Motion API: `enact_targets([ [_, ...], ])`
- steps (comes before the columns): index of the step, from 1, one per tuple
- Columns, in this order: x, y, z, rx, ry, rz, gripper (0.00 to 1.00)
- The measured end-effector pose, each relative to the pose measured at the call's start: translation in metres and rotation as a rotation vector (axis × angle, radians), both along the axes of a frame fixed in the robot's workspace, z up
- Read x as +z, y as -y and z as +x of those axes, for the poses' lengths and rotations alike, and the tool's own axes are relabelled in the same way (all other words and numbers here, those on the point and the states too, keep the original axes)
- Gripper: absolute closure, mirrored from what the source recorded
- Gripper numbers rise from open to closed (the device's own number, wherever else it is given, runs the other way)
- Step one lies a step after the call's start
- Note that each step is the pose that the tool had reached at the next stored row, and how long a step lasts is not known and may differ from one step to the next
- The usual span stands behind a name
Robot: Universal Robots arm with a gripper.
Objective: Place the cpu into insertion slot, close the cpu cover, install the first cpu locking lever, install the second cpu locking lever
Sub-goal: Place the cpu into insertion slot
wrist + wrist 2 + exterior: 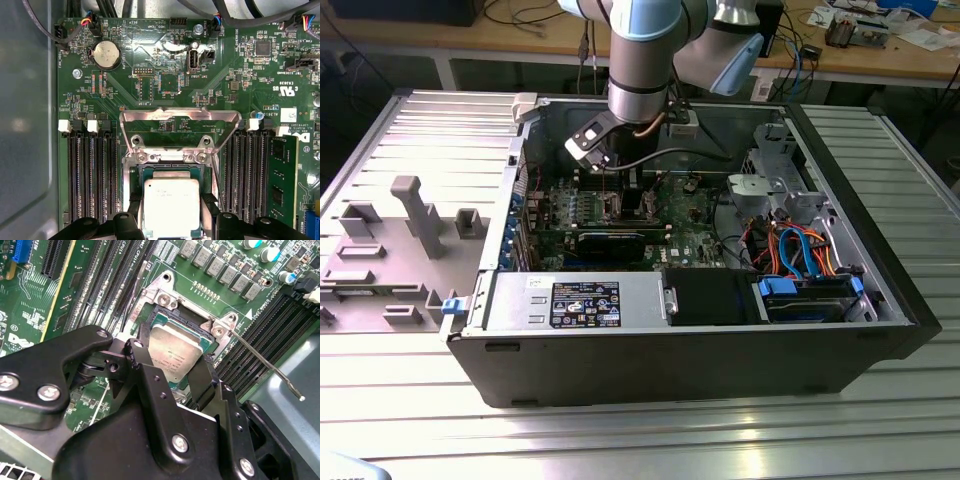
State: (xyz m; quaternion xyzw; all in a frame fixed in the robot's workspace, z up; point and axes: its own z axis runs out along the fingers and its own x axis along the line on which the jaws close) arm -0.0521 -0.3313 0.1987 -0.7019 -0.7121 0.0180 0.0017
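My gripper [172, 365] is part open around the cpu [175, 352], a flat square chip with a silvery-tan top, one black finger beside each of two opposite edges. The cpu sits directly over the insertion slot [170, 315]; I cannot tell whether it rests in it. In the first wrist view the cpu [171, 205] covers most of the insertion slot [165, 172], and the cpu cover [180, 117] stands swung open beyond it. Two thin wire locking levers [270, 367] [136, 295] stick out loose on either side. In the exterior view the gripper [610, 165] reaches down into the computer case [700, 360].
Long black memory slots [92, 175] flank the socket on both sides, with a green memory module [282, 180] fitted. A long black card [612, 243] lies across the board. Drive cage and coloured cables [800, 250] fill the case's right part. A grey fixture tray [390, 250] lies outside.
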Motion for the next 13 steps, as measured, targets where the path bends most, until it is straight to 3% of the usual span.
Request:
enact_targets([
  [7, -0.0004, -0.0002, 0.0001, 0.000, 0.0004, 0.0007, 0.45],
  [8, -0.0002, 0.0000, 0.0000, 0.000, 0.0001, 0.0002, 0.38],
  [13, 0.0018, 0.0000, 0.0000, 0.000, 0.0001, 0.0001, 0.38],
])
